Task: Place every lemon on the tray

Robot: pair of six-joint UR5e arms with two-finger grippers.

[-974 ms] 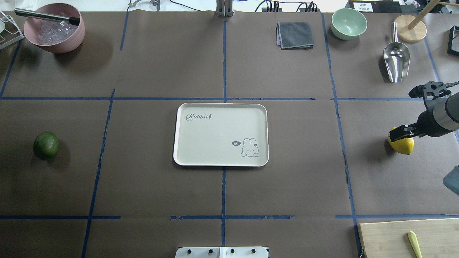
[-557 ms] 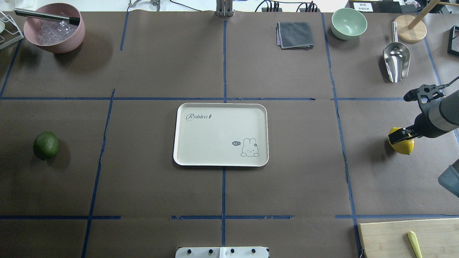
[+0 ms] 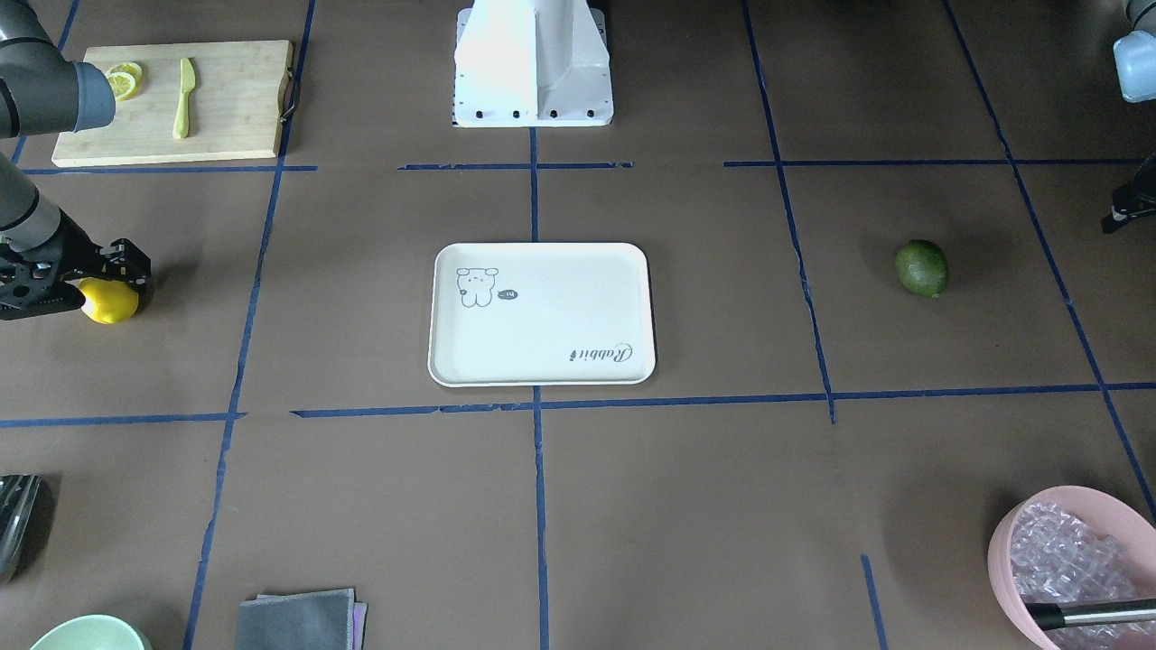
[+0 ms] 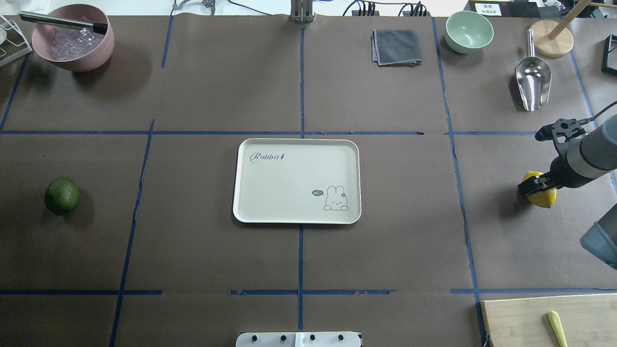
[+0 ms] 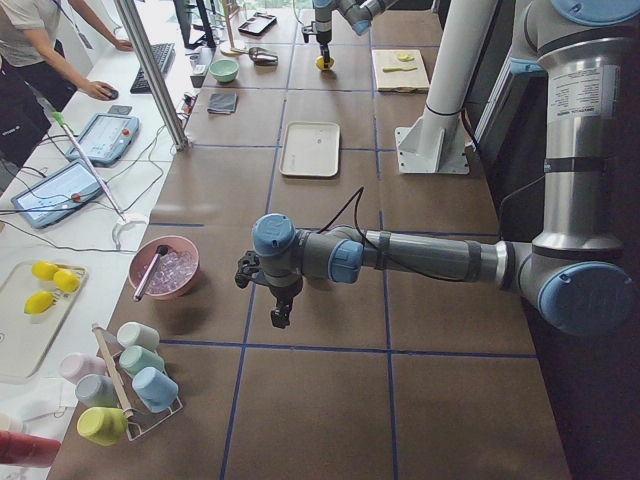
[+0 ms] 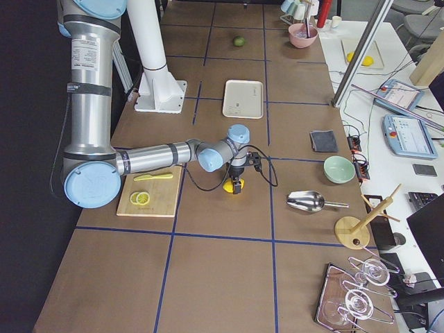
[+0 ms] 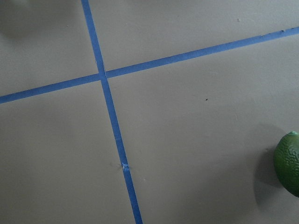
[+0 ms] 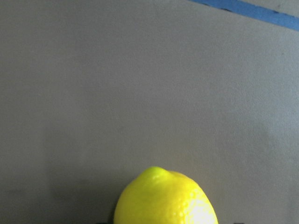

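The yellow lemon (image 4: 542, 196) lies at the table's right side. My right gripper (image 4: 534, 185) is low over it, open, with its jaws on either side of the fruit; the lemon fills the bottom of the right wrist view (image 8: 166, 198). The dark green lemon (image 4: 62, 195) lies alone at the far left and shows at the edge of the left wrist view (image 7: 289, 163). My left gripper (image 5: 281, 318) hangs above the table near it; it is open. The cream tray (image 4: 296, 164) sits empty in the middle.
A pink bowl (image 4: 72, 36) with a tool stands back left. A grey cloth (image 4: 396, 47), green bowl (image 4: 469, 31), metal scoop (image 4: 532, 82) and wooden stand (image 4: 553, 42) are back right. A bamboo cutting board (image 4: 525, 318) with a knife is front right.
My right arm has come lower over the yellow lemon. The lemon, the green lemon and the tray have not moved.
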